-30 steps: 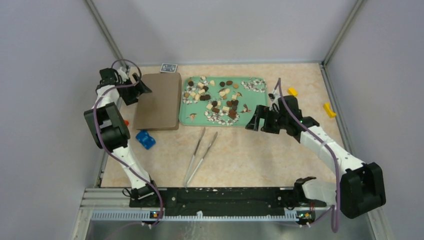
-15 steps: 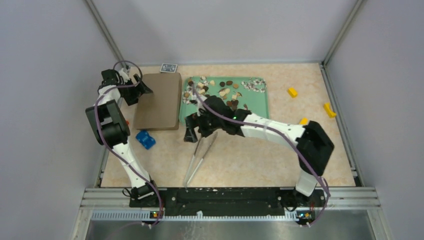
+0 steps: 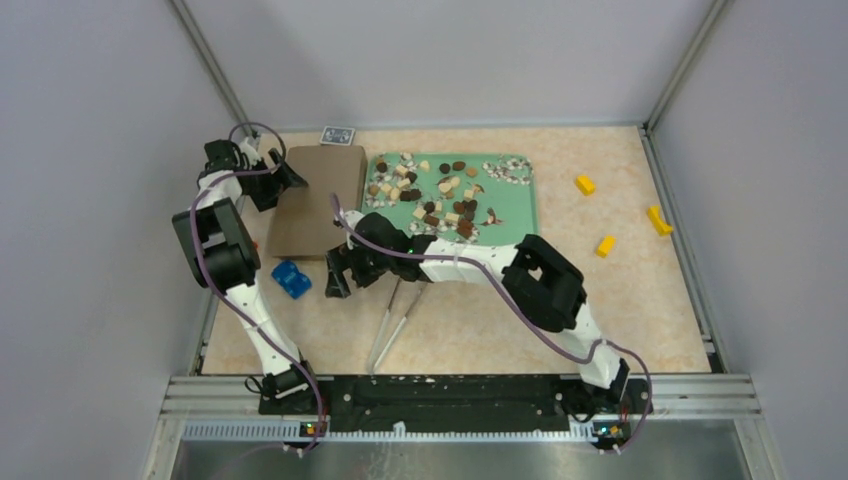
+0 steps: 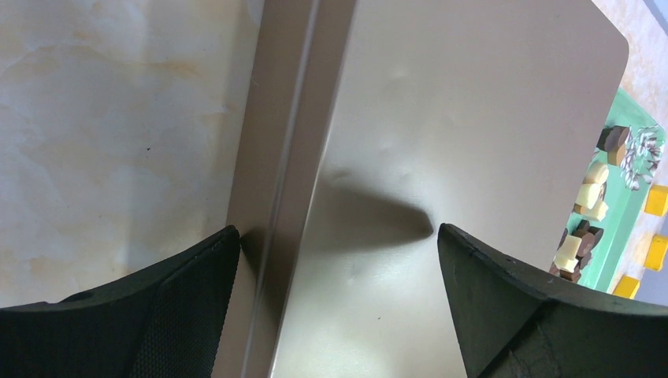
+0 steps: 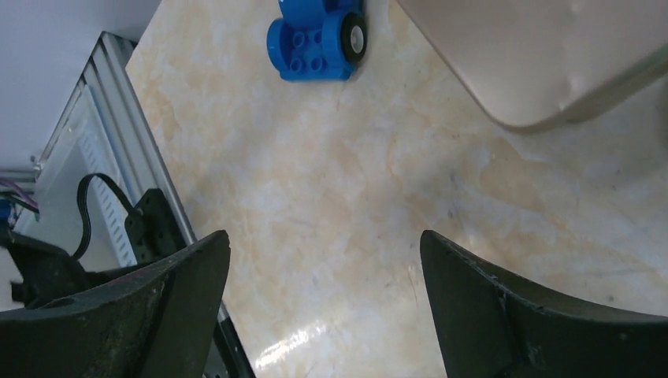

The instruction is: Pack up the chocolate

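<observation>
The chocolate (image 3: 445, 190) lies loose on a green tray (image 3: 517, 215) at the far middle of the tabletop (image 3: 650, 300). It is a mix of dark rounds and cream squares, facing every way, and the scatter runs left to right. The left fingers (image 4: 189, 315) are spread wide over the edge of a brown box (image 4: 441, 142). The right fingers (image 5: 169, 315) are spread over bare tabletop near a blue toy (image 5: 319, 35).

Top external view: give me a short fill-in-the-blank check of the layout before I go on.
1. The chocolate lies on a tray coloured ____.
2. The right tool is open and empty, close to a toy block coloured ____.
3. To the right of the tray lie ____ yellow blocks.
4. The tweezers lie flat, held by ____ arm.

Missing words: green; blue; three; neither.
</observation>
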Robot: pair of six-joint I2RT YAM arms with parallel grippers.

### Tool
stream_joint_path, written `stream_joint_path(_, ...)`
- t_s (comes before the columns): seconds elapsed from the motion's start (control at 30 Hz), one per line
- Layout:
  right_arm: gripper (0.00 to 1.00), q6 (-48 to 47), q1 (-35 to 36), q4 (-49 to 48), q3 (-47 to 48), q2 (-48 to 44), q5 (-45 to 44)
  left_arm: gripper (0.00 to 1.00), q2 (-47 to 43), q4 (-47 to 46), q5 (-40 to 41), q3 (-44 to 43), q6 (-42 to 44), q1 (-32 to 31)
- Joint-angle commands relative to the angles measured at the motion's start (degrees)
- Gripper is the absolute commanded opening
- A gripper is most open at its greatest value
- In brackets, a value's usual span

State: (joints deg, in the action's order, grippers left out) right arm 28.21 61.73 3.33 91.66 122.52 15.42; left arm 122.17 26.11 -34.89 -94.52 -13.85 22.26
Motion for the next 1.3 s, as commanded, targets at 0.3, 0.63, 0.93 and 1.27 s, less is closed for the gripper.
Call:
stream_joint_path(0.3,0.88,3.9,0.7,-3.4,19.2,15.0,-1.2,0.98,0.4,1.2,-5.1,-1.5,-0.9,-0.8)
stream_joint_path(0.63,0.88,4.5,0.0,-1.3,24.0,17.1,-5.0,0.98,1.0,2.0,-5.2,-2.0,0.1,-0.8)
stream_joint_path(0.93,0.88,6.2,-3.0,-2.9,20.3,13.7,-4.3,0.99,-0.2,2.6,-3.9,-2.1,0.5,-0.8)
stream_joint_path(1.27,0.89,5.3,-3.3,-5.3,-0.2,-4.6,2.5,0.99,-0.6,2.8,-3.0,-3.3,0.0,-0.9)
